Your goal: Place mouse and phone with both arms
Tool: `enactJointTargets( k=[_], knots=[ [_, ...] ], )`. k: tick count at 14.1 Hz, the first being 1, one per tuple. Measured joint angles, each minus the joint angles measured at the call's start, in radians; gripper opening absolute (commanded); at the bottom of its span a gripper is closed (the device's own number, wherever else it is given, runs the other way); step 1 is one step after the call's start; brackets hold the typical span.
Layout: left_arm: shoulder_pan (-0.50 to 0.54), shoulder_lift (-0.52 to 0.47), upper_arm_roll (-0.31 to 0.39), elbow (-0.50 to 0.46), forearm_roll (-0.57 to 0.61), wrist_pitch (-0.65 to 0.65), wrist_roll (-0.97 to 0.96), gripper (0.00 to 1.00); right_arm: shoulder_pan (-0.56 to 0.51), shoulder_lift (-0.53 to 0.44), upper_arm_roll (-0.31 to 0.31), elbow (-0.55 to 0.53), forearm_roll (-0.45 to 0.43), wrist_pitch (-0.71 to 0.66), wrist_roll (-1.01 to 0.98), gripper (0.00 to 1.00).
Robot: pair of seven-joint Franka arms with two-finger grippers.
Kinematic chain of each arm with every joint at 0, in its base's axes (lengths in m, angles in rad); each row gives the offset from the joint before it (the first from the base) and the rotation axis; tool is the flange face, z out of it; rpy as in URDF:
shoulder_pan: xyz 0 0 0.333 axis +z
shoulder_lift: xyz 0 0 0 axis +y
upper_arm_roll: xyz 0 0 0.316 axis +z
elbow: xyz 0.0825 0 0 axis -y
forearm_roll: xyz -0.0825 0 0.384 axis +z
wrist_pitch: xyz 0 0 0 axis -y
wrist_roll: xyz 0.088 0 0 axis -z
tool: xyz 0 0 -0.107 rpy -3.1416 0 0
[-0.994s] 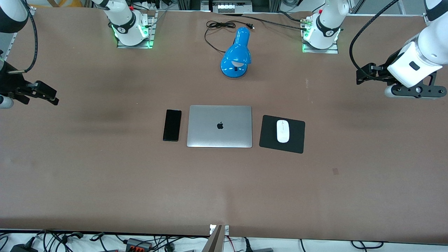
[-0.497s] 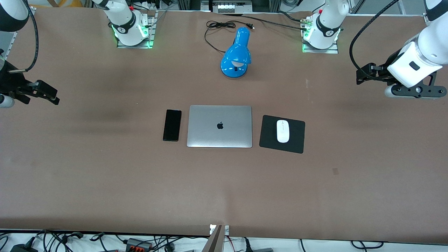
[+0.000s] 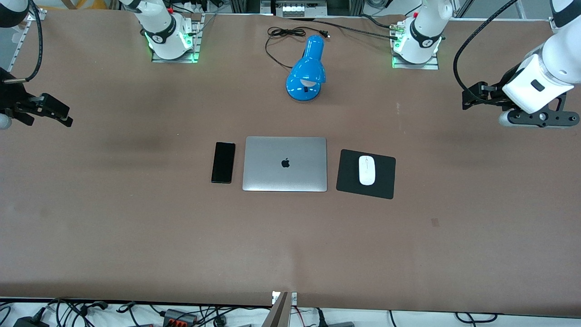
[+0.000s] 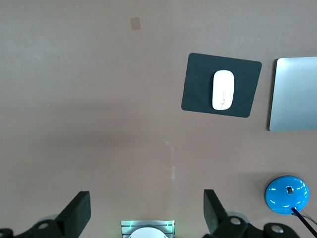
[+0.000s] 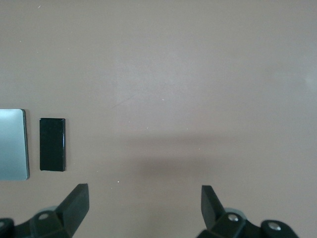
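Note:
The white mouse (image 3: 366, 170) lies on a black mouse pad (image 3: 349, 175) beside the closed laptop, toward the left arm's end; it also shows in the left wrist view (image 4: 223, 89). The black phone (image 3: 223, 162) lies flat beside the laptop toward the right arm's end, and shows in the right wrist view (image 5: 52, 144). My left gripper (image 3: 470, 97) is open and empty, high over bare table at the left arm's end (image 4: 146, 213). My right gripper (image 3: 59, 113) is open and empty, high over bare table at the right arm's end (image 5: 143, 201).
A closed silver laptop (image 3: 285, 163) lies mid-table between phone and pad. A blue desk lamp (image 3: 306, 70) with a black cord lies farther from the front camera than the laptop. The arm bases (image 3: 169, 38) stand along the same edge as the cord.
My right gripper has shifted a little toward the robots' edge of the table. The left arm, mouse and phone have not moved.

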Motion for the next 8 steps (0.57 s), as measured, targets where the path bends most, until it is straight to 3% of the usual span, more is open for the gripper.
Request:
enactJointTargets(
  k=[8],
  knots=[
    [0.001,0.0,0.0,0.0,0.0,0.0,0.0,1.0,0.0,-0.001,0.002,0.0,0.0,-0.042,0.0,1.0]
  ],
)
